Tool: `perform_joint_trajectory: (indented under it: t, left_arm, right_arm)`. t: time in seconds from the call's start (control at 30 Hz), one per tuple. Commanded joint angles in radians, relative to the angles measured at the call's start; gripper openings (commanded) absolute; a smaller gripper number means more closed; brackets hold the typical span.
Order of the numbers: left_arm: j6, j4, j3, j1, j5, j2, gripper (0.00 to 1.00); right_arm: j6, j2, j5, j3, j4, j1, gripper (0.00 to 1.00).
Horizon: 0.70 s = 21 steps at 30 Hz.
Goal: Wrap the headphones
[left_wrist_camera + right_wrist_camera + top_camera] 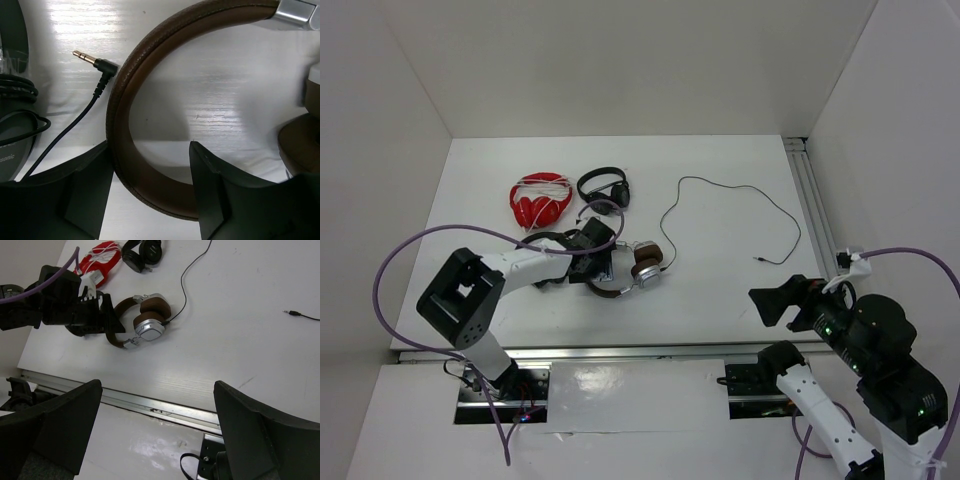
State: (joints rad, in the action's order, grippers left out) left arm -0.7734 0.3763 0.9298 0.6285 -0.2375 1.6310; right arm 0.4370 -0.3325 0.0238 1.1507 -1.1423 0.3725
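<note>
Four headsets on the table (pixel 720 300): one brown, one red pair (pixel 540 198), two black.
The headphones (pixel 642 266) lie near the middle of the table. The left gripper (pixel 150 146) straddles their headband (pixel 125 100); whether it pinches, I cannot tell. The right gripper (pixel 157 384) gapes wide, empty. One black pair (pixel 10 150) is mostly cut off.

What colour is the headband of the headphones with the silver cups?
Brown, with a leather-like grain; the headband shows best in the left wrist view.

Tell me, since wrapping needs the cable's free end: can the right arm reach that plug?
Probably yes: the plug lies on bare table ahead of the open right gripper, nothing between them.
</note>
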Motion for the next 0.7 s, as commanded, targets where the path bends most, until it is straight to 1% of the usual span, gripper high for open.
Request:
perform_joint_trajectory:
  t: [0.0,0.03,0.3,0.47,0.6,0.63,0.67]
  left_arm:
    - [-0.030,-0.047,-0.009,-0.003,0.004,0.013,0.71]
    - [-0.039,-0.047,-0.009,-0.003,-0.006,0.027,0.70]
    - [-0.064,-0.025,0.010,0.007,-0.108,0.056,0.70]
    - [-0.101,-0.016,0.020,0.007,-0.128,0.090,0.71]
    - [-0.112,-0.016,0.020,0.007,-0.109,0.113,0.71]
    - [-0.112,-0.016,0.029,0.016,-0.099,0.124,0.69]
    - [-0.122,-0.016,0.029,0.025,-0.098,0.124,0.59]
  right_arm:
    - [-0.001,0.021,0.016,-0.003,0.015,-0.006,1.00]
    - [-0.001,0.021,0.016,-0.003,0.015,-0.006,1.00]
    - [-0.001,0.039,0.016,-0.048,0.015,-0.006,1.00]
    - [-0.001,0.039,0.016,-0.057,0.015,-0.006,1.00]
    - [-0.001,0.039,0.025,-0.066,0.024,-0.006,1.00]
    - [-0.001,0.039,0.025,-0.066,0.024,-0.006,1.00]
    - [-0.001,0.039,0.025,-0.066,0.024,-0.006,1.00]
